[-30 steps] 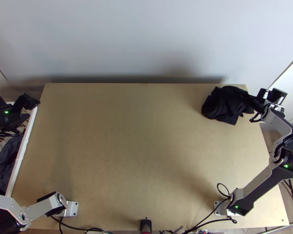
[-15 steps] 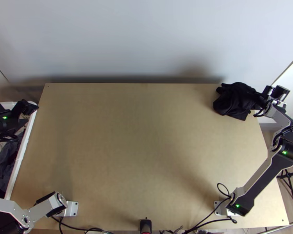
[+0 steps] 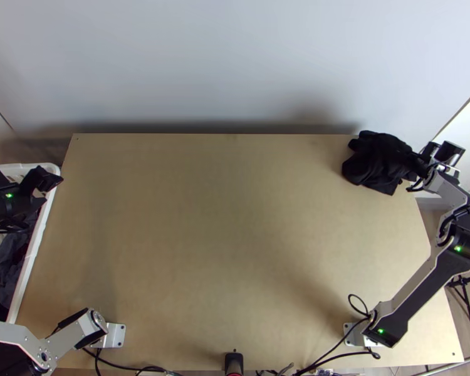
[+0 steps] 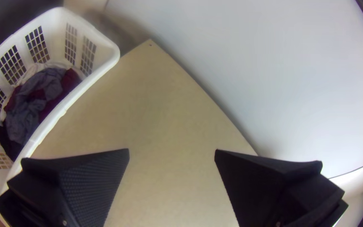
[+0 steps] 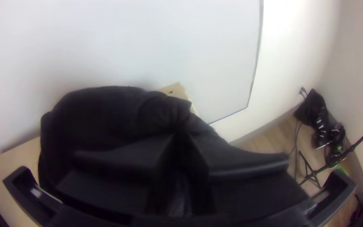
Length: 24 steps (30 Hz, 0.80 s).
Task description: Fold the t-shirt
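the t-shirt (image 3: 376, 161) is bunched at the table's (image 3: 216, 238) far-right corner.

Counting one black t-shirt (image 3: 374, 164), far right corner of desk (image 3: 235, 225) | one white basket (image 4: 106, 56), left edge | two arms (image 3: 420, 282) | two grippers: left gripper (image 3: 53, 191), right gripper (image 3: 415, 165) | one tripod (image 5: 309, 173), beyond right edge

Soft light across the table (image 3: 235, 219), shadow along its far edge, bright wall (image 3: 235, 62), wrist views bowed, dark-cornered

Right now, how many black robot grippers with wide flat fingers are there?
2. The left gripper hangs open by the white plastic basket; the right gripper is shut on bunched black cloth near the far right corner of the light wooden table.
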Each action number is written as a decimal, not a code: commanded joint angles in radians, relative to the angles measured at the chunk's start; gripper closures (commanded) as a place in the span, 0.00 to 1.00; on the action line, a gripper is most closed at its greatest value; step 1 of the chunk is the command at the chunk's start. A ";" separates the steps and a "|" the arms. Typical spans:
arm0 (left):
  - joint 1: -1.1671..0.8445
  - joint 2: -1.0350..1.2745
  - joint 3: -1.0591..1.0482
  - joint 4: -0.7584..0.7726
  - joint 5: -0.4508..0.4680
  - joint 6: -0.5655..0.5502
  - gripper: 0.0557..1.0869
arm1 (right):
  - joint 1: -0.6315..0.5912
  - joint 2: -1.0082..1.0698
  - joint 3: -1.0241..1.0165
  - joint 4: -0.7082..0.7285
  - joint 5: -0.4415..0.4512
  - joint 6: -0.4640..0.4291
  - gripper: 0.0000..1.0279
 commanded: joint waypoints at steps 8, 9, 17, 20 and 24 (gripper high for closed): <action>0.002 -0.036 -0.027 -0.001 0.018 -0.001 0.04 | 0.058 -0.101 -0.022 -0.305 -0.014 0.167 0.03; 0.005 -0.041 -0.027 -0.003 0.018 0.004 0.04 | 0.056 -0.111 -0.023 -0.329 -0.014 0.167 0.03; 0.022 -0.063 -0.027 -0.006 0.029 0.025 0.04 | 0.048 -0.286 -0.114 -0.452 -0.018 0.137 0.04; 0.022 -0.069 -0.019 -0.006 0.046 0.025 0.04 | 0.039 -0.370 -0.170 -0.460 -0.018 0.091 0.04; 0.022 -0.072 0.007 -0.018 0.057 0.022 0.04 | 0.008 -0.464 -0.216 -0.476 -0.037 0.055 0.04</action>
